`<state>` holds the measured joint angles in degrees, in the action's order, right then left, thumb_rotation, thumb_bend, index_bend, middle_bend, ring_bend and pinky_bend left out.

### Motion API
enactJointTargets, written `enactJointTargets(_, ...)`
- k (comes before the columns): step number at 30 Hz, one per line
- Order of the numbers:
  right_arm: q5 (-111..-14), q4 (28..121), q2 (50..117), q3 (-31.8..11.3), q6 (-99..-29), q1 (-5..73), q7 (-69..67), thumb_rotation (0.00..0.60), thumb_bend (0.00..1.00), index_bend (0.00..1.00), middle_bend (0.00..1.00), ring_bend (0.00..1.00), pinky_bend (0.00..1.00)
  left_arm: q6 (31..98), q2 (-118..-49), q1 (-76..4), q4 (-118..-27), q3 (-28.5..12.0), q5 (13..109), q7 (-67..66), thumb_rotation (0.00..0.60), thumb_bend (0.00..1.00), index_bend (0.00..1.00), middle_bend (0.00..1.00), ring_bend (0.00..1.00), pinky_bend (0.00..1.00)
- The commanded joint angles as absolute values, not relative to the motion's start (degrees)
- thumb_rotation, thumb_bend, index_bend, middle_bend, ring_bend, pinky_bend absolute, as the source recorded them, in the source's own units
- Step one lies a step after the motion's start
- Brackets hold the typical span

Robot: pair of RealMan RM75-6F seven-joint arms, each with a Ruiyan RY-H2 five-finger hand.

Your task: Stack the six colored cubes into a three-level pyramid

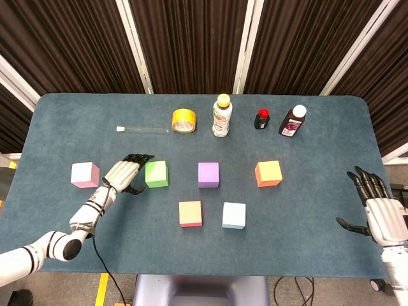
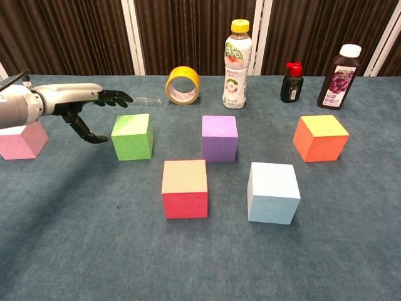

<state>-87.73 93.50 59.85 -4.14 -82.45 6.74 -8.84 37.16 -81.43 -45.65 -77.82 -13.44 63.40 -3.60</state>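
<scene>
Green cube [image 1: 156, 173] just right of left hand [image 1: 123, 174], apart; fingers spread.

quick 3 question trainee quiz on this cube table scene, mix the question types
1. True or false: the left robot hand is holding the green foam cube.
2. Which cube lies nearest the open left robot hand? A) orange cube B) green cube C) light blue cube
3. Fill in: the yellow tape roll lies between the clear test tube and the yellow-capped ____ bottle.

Key:
1. False; it is open beside it.
2. B.
3. Drink.

The right robot hand is open at the table's right edge.
</scene>
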Motion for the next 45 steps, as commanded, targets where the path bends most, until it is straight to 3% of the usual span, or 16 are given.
enactJointTargets(1,-87.4,93.1,60.1,-4.3,-82.1,7.0,-8.7,0.6,0.23,0.0,0.0,0.0,0.07,36.0,-82.7,-46.8,-76.8,-13.7,61.4,-3.0,0.6,0.35,0.0,0.04,0.05,0.09)
enactJointTargets(15,-86.0,91.9,60.5,-4.2,-81.4,7.0,-9.7,0.6,0.23,0.0,0.0,0.0,0.07,35.2,-87.4,-50.3,-71.0,-12.9,57.6,-3.4,0.6,0.34,0.0,0.06,0.07,0.14)
enactJointTargets(27,-85.3,92.1,60.5,-4.2,-81.3,6.9,-9.5,0.6,0.23,0.0,0.0,0.0,0.07,37.1,-90.5,-52.2,-66.9,-12.6,60.1,-3.5,0.6,0.34,0.27,0.38,0.35,0.32)
enactJointTargets(45,-83.9,94.1,59.8,-4.0,-82.2,5.4,-7.6,0.6,0.24,0.0,0.0,0.0,0.07,32.9,-95.5,-59.1,-59.6,-13.2,70.8,5.8,0.6,0.34,0.27,0.36,0.33,0.26)
